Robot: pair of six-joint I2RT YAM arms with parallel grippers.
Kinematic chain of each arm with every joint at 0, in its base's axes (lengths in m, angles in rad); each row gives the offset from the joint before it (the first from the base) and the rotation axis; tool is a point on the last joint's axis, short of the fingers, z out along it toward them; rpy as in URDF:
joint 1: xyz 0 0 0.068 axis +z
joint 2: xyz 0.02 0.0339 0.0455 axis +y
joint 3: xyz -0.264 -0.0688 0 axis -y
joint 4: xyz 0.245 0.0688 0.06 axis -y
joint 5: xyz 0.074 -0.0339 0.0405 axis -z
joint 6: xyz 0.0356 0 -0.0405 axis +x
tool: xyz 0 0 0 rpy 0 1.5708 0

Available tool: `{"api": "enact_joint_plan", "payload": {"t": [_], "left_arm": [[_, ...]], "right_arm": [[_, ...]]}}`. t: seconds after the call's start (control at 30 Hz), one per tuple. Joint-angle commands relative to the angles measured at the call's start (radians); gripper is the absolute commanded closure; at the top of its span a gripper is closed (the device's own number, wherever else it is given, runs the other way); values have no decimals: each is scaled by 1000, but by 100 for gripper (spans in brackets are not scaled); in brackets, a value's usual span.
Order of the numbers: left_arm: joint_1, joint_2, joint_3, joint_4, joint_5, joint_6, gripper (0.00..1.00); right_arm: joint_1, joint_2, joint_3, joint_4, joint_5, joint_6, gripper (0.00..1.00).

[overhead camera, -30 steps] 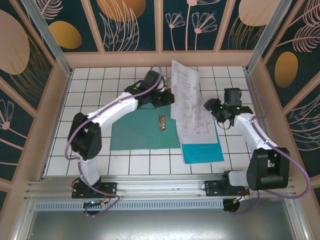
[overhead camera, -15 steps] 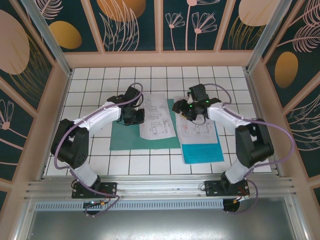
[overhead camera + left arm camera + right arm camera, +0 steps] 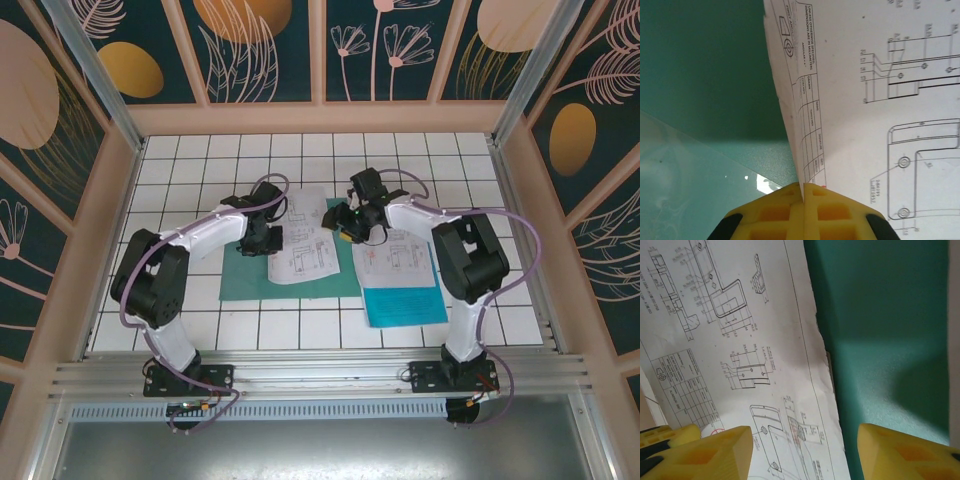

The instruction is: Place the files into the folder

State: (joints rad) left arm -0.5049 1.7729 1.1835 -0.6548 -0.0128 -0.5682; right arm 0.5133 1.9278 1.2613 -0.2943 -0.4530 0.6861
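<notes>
Over the right part of the dark teal folder (image 3: 245,280), a white printed sheet (image 3: 312,245) of technical drawings, slightly askew, far end reaching past the folder's far edge onto the tiled tabletop (image 3: 180,160). Pinched at its left edge by the left tool (image 3: 262,238), closed tight on the paper.

In the left wrist view: printed sheet (image 3: 880,100) lifted at the gripped edge above the folder (image 3: 705,60), left tool (image 3: 803,186) clamped on the margin beside the title block, yellow fingers (image 3: 835,212) pressed together, a glossy translucent layer (image 3: 685,165) at lower left.

At the sheet's right edge, the right tool (image 3: 345,222), parted roughly halfway, nothing between the jaws; whether touching the paper, unclear.

In the right wrist view: right tool (image 3: 801,440) straddling the wavy edge of the printed sheet (image 3: 730,340), folder (image 3: 880,315) bare to the right of that edge.

Just right of the folder, a second printed sheet (image 3: 395,262) resting on the bright cyan-blue sheet (image 3: 410,302), both flat on the tabletop.
</notes>
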Motion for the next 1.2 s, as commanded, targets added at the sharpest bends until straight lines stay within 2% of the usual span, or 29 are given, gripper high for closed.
{"api": "enact_joint_plan", "payload": {"t": [0.0,0.3,0.83,1.17], "left_arm": [[5,15,-1,4,-18,18,100],[5,22,1,8,-10,22,100],[5,26,1,30,-1,28,100],[4,30,1,55,19,30,100]], "right_arm": [[20,36,39,-1,-35,-12,41],[28,77,51,10,-72,-8,43],[28,-21,-24,110,-184,62,62],[51,-31,-35,98,-166,46,63]]}}
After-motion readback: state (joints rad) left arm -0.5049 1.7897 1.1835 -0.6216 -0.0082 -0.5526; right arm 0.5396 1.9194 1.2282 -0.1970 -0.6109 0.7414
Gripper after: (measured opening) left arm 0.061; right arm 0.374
